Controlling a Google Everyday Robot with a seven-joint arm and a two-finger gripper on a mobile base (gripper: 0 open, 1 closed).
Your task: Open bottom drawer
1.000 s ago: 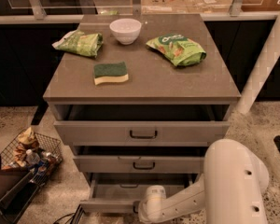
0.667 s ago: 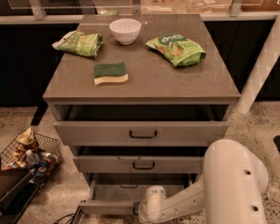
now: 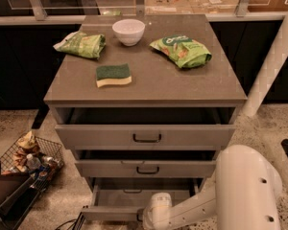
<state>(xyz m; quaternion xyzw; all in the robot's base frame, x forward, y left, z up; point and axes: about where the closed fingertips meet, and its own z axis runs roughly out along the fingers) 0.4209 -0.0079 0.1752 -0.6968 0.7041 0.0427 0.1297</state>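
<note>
Bottom drawer (image 3: 110, 213) sat at the foot of the cabinet (image 3: 149, 87), drawn out further than the two above it, with its pale inside showing. Over the last second little had changed: the drawer's front was in the same place, and the robot's arm (image 3: 245, 186) had shifted slightly to the right. My reading was that the pull had paused or ended. With the drawer that far out, the task looked nearly or wholly done.

The gripper (image 3: 145, 216) was low at the drawer's front edge, near the bottom of the view. It was shut, but whether it was clenched on anything could not be told, as the wrist covered it.

By count, from largest to smallest:
- one cabinet
- one white arm
- three grey drawers: the top drawer (image 3: 144, 137) and the middle drawer (image 3: 144, 169) each ajar, and the bottom one
- one wire basket (image 3: 38, 150) of clutter on the floor to the side
- two green bags (image 3: 81, 44) (image 3: 182, 49) on the cabinet top
- one white bowl (image 3: 128, 31) between them
- one green-and-yellow sponge (image 3: 114, 74) nearer the front
</note>
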